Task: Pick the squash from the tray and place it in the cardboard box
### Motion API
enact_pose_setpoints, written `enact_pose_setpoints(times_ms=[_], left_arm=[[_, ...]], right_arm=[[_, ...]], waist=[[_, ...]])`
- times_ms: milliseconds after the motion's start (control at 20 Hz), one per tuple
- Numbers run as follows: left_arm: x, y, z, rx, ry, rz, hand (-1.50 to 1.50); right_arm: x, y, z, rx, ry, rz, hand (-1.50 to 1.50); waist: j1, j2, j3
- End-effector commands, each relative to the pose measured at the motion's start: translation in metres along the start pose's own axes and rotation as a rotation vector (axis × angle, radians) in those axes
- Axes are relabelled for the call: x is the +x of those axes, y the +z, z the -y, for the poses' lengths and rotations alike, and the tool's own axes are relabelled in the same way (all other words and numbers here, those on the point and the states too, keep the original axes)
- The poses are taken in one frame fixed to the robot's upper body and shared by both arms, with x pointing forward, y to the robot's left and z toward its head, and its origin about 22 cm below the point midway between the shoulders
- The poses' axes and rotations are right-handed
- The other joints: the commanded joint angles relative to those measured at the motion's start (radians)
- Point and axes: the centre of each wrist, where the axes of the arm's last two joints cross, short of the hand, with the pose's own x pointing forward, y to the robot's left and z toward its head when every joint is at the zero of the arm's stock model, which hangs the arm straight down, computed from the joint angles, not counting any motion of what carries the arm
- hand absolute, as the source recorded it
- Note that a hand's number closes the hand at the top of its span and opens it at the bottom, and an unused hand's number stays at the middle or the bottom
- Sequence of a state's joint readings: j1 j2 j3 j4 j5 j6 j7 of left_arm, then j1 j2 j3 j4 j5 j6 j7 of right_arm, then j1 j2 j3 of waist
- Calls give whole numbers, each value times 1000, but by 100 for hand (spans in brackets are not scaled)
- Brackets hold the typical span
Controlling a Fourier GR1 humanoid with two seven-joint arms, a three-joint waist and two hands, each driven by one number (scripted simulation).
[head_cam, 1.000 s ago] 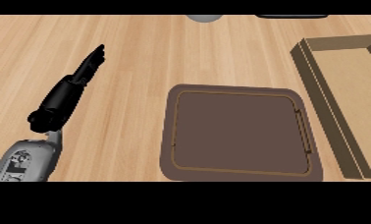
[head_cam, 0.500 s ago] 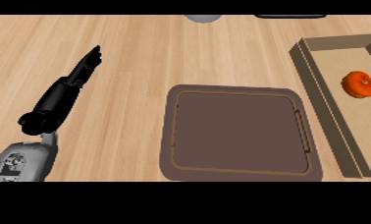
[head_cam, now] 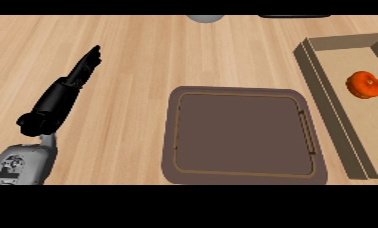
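Note:
An orange squash (head_cam: pixel 363 84) lies inside the cardboard box (head_cam: pixel 317 67) at the right edge of the head view. The brown tray (head_cam: pixel 247 137) sits left of the box and holds nothing. My left hand (head_cam: pixel 68 89) rests over the counter at the left, fingers straight and pointing away from me, well clear of the tray. My right hand does not show in this view.
A grey round object (head_cam: pixel 204 18) peeks in at the counter's far edge, and a dark flat object (head_cam: pixel 294 16) lies to its right. Bare wooden counter stretches between my left hand and the tray.
The view has shifted so the box sits further into the picture, and the squash shows inside it, further left than half a second ago. My left hand has shifted slightly left.

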State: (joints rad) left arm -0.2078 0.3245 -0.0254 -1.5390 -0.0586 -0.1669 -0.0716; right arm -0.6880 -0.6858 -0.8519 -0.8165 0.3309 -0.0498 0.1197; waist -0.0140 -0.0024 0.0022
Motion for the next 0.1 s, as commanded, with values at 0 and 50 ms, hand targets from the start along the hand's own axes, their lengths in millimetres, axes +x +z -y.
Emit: enact_pose_setpoints(times_ms=[0, 50], left_arm=[[8, -7, 11, -26, 9, 3, 0], [2, 4, 8, -16, 3, 9, 0]], right_arm=[[-9, -4, 43, -137, -106, 17, -150], [-37, 2, 49, -145, -104, 16, -150]], waist=[[12, 4, -1], [14, 4, -1]])
